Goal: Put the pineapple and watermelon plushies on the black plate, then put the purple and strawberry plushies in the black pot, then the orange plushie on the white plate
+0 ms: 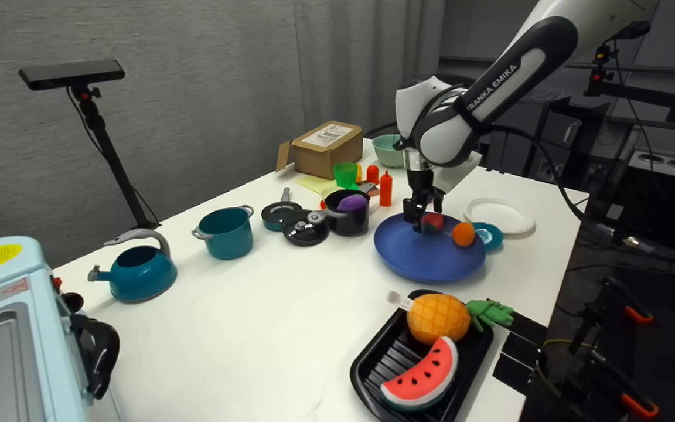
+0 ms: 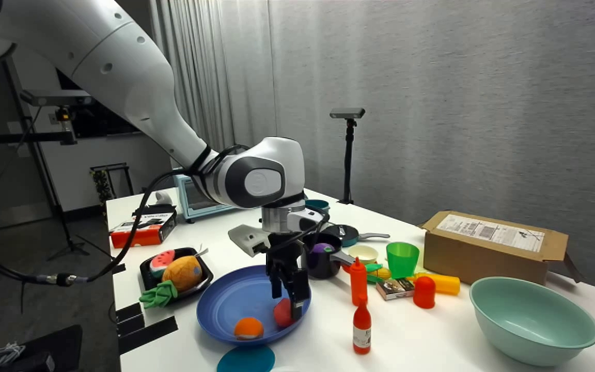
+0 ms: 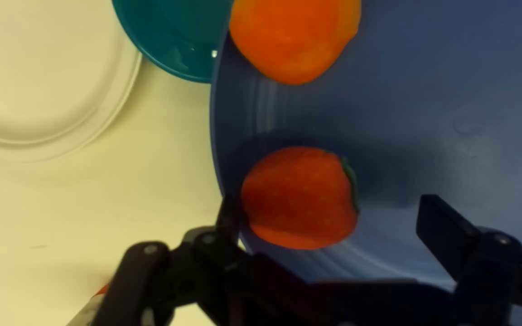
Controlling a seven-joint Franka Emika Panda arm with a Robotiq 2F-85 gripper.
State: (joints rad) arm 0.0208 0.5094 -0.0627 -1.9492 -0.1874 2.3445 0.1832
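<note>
Gripper [image 3: 330,201]: nearest the wrist camera, wide, its fingers [image 3: 444,233] well apart and low over the blue plate [image 1: 425,258].
Strawberry [image 3: 299,199]: on the blue plate by the rim, between the fingers in the wrist view; a plain gap shows to one finger, and whether it touches the other I cannot tell.
Orange [image 1: 463,234]: on the blue plate too, near the rim, apart from the strawberry.
Purple plushie [image 1: 353,203]: inside the black pot [image 1: 354,226], showing at its mouth.
Lid [image 1: 302,235]: just beside the black pot.
Tray [image 1: 385,356]: black and ridged, near the blue plate.
Pineapple [image 1: 438,318]: in the tray, tipped on its side, green leaves reaching past the edge.
Watermelon [image 1: 425,375]: also in the tray, just beside the pineapple, seeded red face showing.
White plate [image 1: 500,216]: near the blue plate, with the teal saucer [image 1: 487,236] just beside both.
Bottles [image 2: 362,319]: two, upright, near the blue plate in an exterior view.
Bowl [image 2: 532,310]: pale green, near the cardboard box [image 2: 486,253].
Kettle [image 1: 143,278]: well apart from the plates, near the teal pot [image 1: 229,234].
</note>
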